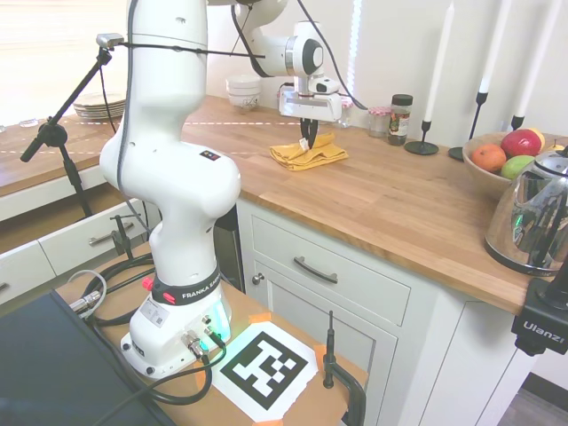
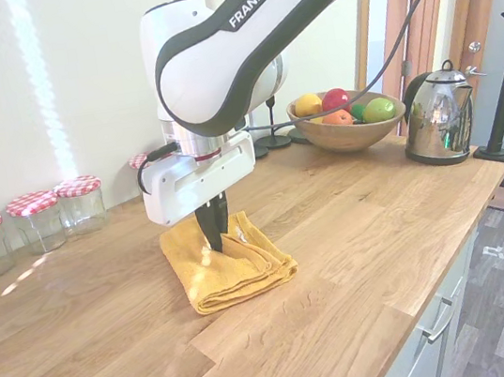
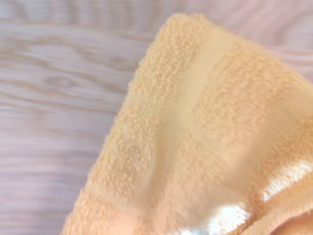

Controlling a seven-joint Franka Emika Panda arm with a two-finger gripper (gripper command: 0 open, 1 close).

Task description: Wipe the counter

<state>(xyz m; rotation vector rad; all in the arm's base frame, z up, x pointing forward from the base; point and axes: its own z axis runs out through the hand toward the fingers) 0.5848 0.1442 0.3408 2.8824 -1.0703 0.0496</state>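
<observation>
Counter (image 2: pixel 357 258) up front — bare wood, with a folded yellow cloth (image 2: pixel 231 267) lying on it, and the gripper (image 2: pixel 213 235) pinching the cloth's top, fingers pressed together.

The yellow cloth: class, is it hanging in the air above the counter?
No. The yellow cloth lies folded flat on the counter, with the gripper pressing down into it.

The counter (image 2: pixel 353 230) is warm-brown wood, smooth with a low sheen. On it lies a yellow cloth (image 2: pixel 231 267) of rough, matt terry. Beyond the cloth stand a mirror-glossy metal kettle (image 2: pixel 438 115) and clear glass jars (image 2: pixel 29 222)
</observation>
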